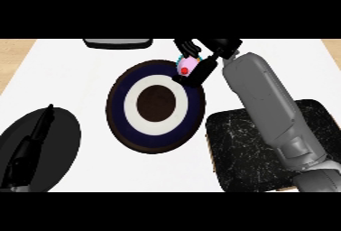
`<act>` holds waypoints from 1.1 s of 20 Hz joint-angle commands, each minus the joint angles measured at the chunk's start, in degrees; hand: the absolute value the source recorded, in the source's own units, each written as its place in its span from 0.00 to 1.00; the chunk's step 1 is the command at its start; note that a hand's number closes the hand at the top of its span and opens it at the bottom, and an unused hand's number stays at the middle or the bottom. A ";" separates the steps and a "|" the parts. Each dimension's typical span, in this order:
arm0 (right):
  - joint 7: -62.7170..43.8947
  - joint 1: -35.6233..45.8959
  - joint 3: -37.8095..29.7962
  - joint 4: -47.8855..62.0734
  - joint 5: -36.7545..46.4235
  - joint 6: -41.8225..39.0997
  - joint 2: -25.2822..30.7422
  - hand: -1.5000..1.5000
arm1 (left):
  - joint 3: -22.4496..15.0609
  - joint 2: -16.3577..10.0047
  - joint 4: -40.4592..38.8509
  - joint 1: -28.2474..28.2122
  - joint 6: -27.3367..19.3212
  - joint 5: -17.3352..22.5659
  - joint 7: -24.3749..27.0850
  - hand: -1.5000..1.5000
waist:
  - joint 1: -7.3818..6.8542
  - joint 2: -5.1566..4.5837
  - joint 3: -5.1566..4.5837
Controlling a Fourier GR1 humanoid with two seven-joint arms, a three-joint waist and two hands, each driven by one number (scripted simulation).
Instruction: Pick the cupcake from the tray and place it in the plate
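We are stretching our grey right arm (266, 103) up from the bottom right corner, and it is leaning a little to the left. Our right hand (214, 48) is curling its fingers and thumb around the cupcake (186, 66). Our left hand (30, 144) is resting at the bottom left, with its fingers pointing straight up.

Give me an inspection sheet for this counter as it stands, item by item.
Surface: white counter, wood at both side edges.
Job's things: cupcake in the right hand at the plate's far right rim; tray under the right forearm.
Clutter: dark oval lower left; grey object at the far edge.
Hands: right hand fingers curled round the cupcake; left hand open, resting lower left.
Cables: nothing seen.
Surroundings: nothing seen.
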State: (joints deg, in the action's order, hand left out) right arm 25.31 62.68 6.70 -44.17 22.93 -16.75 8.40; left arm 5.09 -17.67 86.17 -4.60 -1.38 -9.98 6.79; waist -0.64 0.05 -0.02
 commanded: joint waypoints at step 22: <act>-6.45 -0.77 5.11 11.41 -25.55 13.37 -8.39 0.00 | 0.26 1.63 -0.27 0.95 1.09 -1.42 0.87 0.50 | -1.20 -0.46 0.04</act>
State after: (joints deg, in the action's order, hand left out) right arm 18.29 61.30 16.68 -33.82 2.54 -4.58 0.06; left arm 5.73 -16.76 85.37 -3.28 0.06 -11.05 7.61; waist -2.12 -0.37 0.00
